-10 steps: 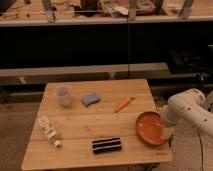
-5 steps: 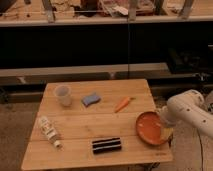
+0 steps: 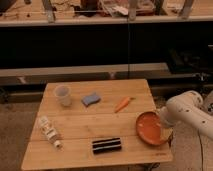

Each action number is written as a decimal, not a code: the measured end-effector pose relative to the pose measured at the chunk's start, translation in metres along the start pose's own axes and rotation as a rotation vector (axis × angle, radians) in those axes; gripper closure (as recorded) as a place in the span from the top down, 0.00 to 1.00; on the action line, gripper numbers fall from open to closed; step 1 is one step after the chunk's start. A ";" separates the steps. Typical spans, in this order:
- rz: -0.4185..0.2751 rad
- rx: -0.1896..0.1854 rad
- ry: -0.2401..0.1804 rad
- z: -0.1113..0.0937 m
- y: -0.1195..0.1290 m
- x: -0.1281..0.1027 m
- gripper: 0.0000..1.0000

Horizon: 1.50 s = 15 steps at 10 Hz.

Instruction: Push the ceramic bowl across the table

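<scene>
The ceramic bowl [image 3: 151, 128] is a wide, shallow orange-red dish with a darker rim, sitting at the right front corner of the light wooden slatted table [image 3: 95, 125]. My white arm comes in from the right. The gripper [image 3: 165, 129] is above the bowl's right rim, not touching it. Its fingers are hidden behind the wrist.
On the table are a translucent white cup [image 3: 62, 95] at the back left, a blue sponge [image 3: 91, 99], an orange carrot [image 3: 122, 104], a white bottle [image 3: 48, 130] lying at the left front, and a black striped bar [image 3: 106, 145] at the front. Dark shelving stands behind.
The arm has barely moved. The bowl has barely shifted, if at all.
</scene>
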 end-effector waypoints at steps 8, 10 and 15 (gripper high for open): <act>-0.034 0.002 -0.004 0.008 0.001 -0.004 0.80; -0.039 0.003 -0.005 0.011 0.002 -0.003 0.80; -0.055 0.005 -0.006 0.016 0.002 -0.004 0.80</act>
